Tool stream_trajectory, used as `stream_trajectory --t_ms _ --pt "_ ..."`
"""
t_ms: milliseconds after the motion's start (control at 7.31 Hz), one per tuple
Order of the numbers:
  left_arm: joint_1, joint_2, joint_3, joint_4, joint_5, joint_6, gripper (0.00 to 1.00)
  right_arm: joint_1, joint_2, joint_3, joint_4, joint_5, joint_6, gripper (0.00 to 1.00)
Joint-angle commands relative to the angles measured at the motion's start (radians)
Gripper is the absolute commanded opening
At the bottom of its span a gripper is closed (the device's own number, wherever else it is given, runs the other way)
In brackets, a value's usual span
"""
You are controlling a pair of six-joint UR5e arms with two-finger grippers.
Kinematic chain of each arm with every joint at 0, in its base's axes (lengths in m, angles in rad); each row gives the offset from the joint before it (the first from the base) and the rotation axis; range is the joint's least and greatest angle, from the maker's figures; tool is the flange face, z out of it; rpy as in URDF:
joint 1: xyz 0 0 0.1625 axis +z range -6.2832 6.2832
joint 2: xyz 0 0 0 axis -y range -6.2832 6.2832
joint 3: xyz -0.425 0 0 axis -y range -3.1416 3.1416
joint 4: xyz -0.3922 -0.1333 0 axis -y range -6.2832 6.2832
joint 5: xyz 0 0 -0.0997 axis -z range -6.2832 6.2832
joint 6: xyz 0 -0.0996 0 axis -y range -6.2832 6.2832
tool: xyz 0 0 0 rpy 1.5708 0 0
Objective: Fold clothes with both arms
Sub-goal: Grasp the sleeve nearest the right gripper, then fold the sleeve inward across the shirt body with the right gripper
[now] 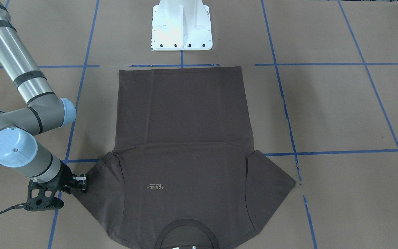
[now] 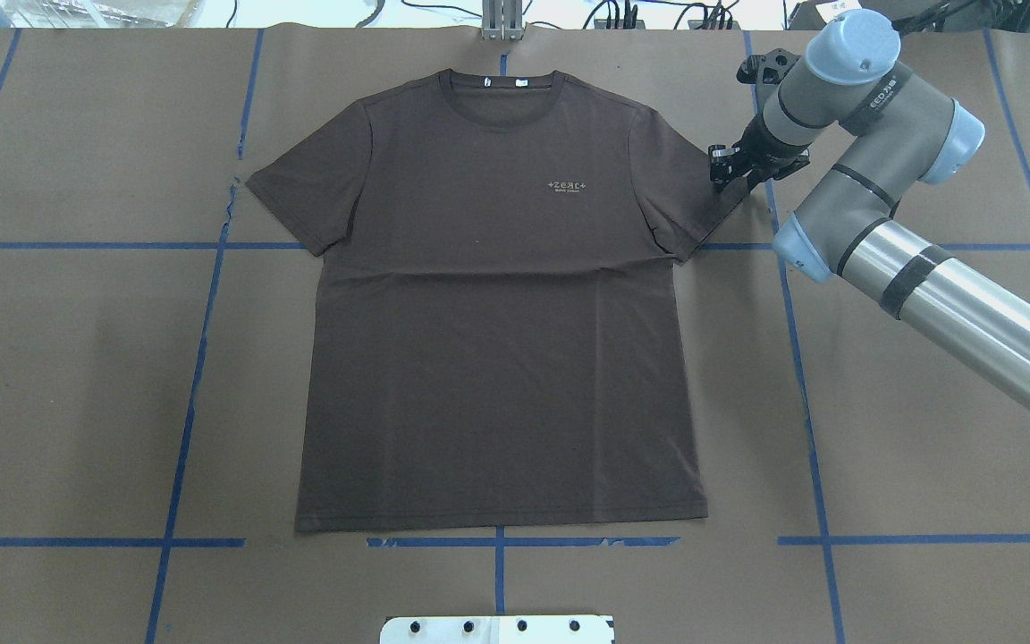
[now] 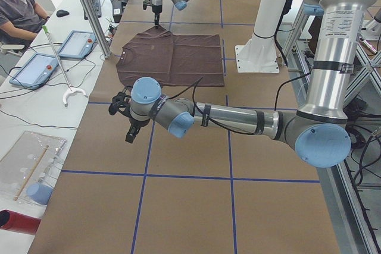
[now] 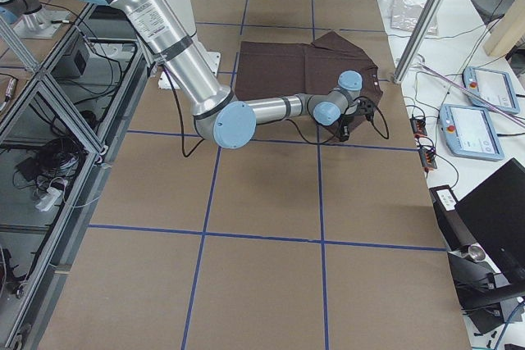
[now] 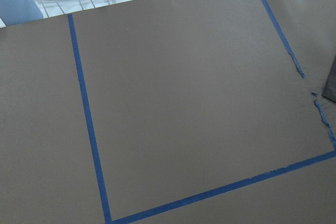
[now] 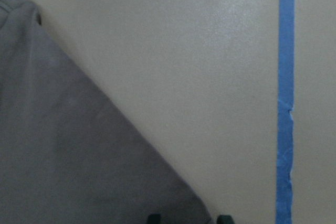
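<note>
Fingertips (image 6: 153, 217) of right gripper (image 2: 721, 174) apart, astride the sleeve tip of the T-shirt (image 2: 497, 340), spread flat and face up on the table (image 2: 77, 402). Lower squarely, pinch both layers of cloth, lift before carrying inward. Left gripper (image 3: 129, 137) well off the opposite sleeve, caught only in the left side view, missing from overhead; fingers there wide open.
</note>
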Motion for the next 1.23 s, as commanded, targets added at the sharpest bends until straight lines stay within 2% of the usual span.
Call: stream_trajectory --t_ms 0,137,548,684,958,1095 --pt "0.000 0.000 0.001 0.000 0.000 0.000 1.00 0.000 0.008 0.007 0.000 0.000 -0.005 0.00" --pt "0.000 0.000 0.004 -0.001 0.000 0.000 1.00 0.000 0.015 0.025 0.003 0.000 -0.005 0.00" --pt "0.000 0.000 0.004 -0.001 0.000 0.002 1.00 -0.013 0.138 0.039 0.007 -0.008 -0.006 0.00" --pt "0.000 0.000 0.002 -0.001 0.000 0.002 1.00 -0.042 0.196 0.038 0.009 -0.052 -0.002 0.00" --pt "-0.002 0.000 0.001 -0.003 0.000 0.002 1.00 -0.166 0.233 0.036 0.009 -0.214 0.002 0.00" --pt "-0.002 0.001 0.001 -0.003 -0.001 0.000 1.00 -0.197 0.232 0.034 0.009 -0.246 0.003 0.73"
